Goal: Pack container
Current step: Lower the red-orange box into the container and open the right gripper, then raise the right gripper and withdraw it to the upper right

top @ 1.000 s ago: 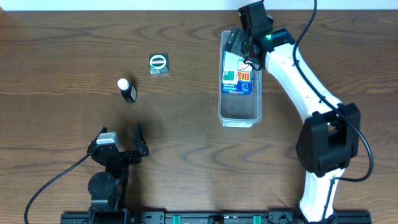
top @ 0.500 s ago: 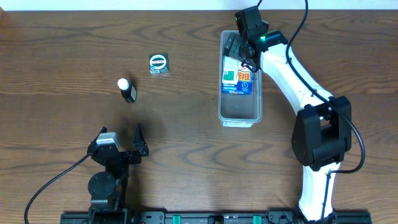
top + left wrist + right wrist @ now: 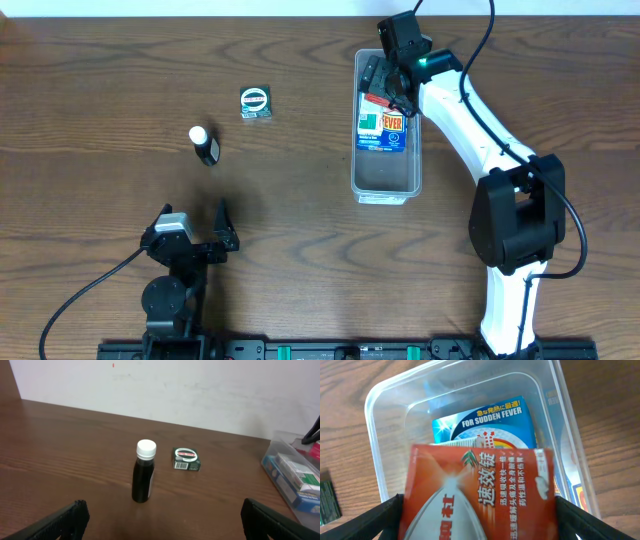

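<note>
Worktop [image 3: 120, 60] of dark wood grain, seen from overhead and from both wrists. The container [image 3: 386, 178], a long, clear tub with rounded corners, lay at the far right of the worktop, its long axis running near to far. Inside it, towards the far half, a blue box [image 3: 392, 138] printed "FOR SUDDEN FEVER" lay flat on the floor of the tub, while the near end of the tub was bare.

The right hand [image 3: 479, 498] hung over the far end of the container, its two fingers spread wide and gripping a red packet [image 3: 485, 480] with white characters by its opposite edges. The packet spanned the whole gap between the fingers and sat above the blue box, partly covering it in the right wrist view.

The left hand [image 3: 195, 228] was at the near left of the worktop, its fingers fully apart and holding nothing. Farther off, a dark bottle [image 3: 144, 477] with a white cap stood upright. A small green box [image 3: 186, 458] lay beyond it and to the right, apart from the bottle and well apart from the container.
</note>
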`<action>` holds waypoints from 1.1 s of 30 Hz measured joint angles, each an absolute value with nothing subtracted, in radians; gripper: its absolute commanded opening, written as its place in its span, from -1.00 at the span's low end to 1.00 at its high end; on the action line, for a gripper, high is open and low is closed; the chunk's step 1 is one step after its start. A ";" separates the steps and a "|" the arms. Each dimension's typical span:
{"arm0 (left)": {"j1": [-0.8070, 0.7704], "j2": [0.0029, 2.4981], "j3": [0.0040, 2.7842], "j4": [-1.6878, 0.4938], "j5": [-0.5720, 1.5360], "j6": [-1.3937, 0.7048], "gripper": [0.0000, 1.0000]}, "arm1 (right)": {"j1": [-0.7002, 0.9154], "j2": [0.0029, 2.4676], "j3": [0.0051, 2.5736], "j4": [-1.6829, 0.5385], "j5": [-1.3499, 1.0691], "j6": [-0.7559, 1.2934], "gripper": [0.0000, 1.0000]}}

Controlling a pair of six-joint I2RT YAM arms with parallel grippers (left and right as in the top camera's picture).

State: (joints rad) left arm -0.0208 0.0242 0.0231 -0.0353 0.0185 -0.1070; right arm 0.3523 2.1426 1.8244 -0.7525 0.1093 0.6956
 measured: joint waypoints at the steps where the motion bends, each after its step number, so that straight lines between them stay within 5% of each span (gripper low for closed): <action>1: -0.021 0.024 0.023 -0.035 0.019 -0.107 0.96 | 0.352 2.143 1.824 -0.755 0.109 0.696 0.79; 26: -0.021 0.024 0.023 -0.035 0.019 -0.107 0.96 | 0.352 2.143 1.839 -0.805 0.109 0.688 0.99; 33: -0.021 0.024 0.023 -0.035 0.019 -0.107 0.96 | 0.353 2.146 2.048 -0.981 0.110 0.661 0.98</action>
